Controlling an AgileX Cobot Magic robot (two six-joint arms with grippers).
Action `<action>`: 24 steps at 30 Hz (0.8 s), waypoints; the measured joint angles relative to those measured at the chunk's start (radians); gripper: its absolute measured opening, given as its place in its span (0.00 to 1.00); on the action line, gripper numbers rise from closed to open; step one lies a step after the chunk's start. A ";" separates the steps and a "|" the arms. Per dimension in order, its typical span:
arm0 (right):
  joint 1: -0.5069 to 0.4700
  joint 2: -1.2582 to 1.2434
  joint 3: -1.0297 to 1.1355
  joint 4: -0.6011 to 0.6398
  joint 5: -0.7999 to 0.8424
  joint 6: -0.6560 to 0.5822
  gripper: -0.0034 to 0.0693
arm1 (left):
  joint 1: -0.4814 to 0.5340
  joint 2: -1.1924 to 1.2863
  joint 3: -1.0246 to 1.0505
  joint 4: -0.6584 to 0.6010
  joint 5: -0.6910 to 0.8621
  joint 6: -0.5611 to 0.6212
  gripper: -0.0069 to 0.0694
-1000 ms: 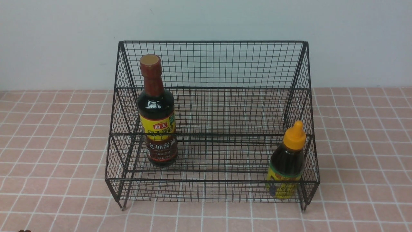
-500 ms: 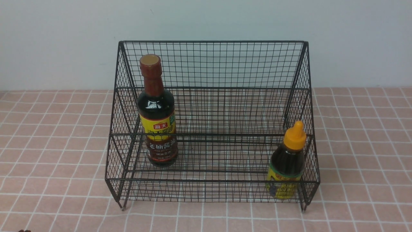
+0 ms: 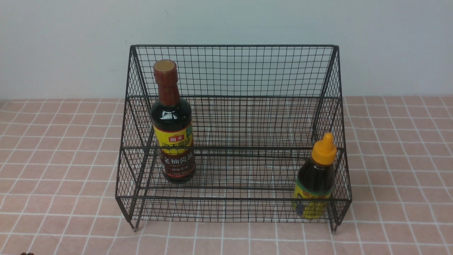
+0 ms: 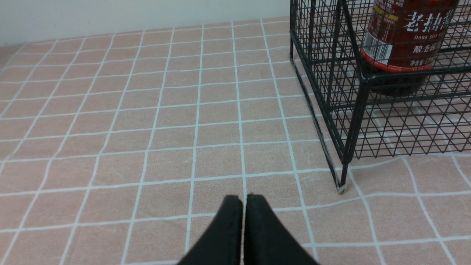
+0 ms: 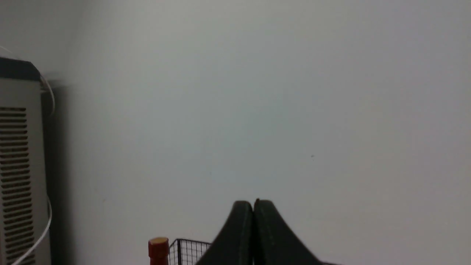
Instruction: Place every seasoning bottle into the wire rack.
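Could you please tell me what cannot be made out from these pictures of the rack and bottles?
- Tall dark-liquid bottle with red-brown neck wrap: the left wrist view's edge cuts off everything above its label.
- Short squat bottle with orange nozzle cap: the black wire-mesh rack blurs its label print in the front view.
- Left gripper and right gripper: absent from the front view.

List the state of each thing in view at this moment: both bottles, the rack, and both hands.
tall bottle: upright in the rack, left side, cap on.
short bottle: upright in the rack's lower tier, right end, orange cap on.
wire rack: standing on the table, holding both bottles.
left hand: shut, empty, above the tablecloth.
right hand: shut, empty, facing the wall.
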 joint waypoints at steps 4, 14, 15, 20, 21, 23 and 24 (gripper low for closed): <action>-0.140 0.001 0.108 -0.020 -0.006 -0.001 0.03 | 0.000 0.000 0.000 0.000 0.000 0.000 0.08; -0.526 0.005 0.492 -0.056 0.005 -0.009 0.03 | 0.000 0.000 0.000 0.000 0.000 0.000 0.08; -0.537 0.005 0.512 -0.059 0.015 -0.009 0.03 | 0.000 0.000 0.000 0.000 0.000 0.000 0.08; -0.548 0.006 0.525 -0.065 0.034 -0.009 0.03 | 0.000 0.000 0.000 0.000 -0.001 0.000 0.08; -0.547 0.006 0.525 -0.065 0.035 -0.009 0.03 | 0.000 0.000 0.000 0.000 -0.001 0.000 0.08; -0.543 0.006 0.525 -0.065 0.035 -0.008 0.03 | 0.000 0.000 0.000 0.000 -0.001 0.000 0.08; -0.542 0.006 0.525 -0.065 0.035 -0.008 0.03 | 0.000 0.000 0.000 0.000 -0.001 0.000 0.08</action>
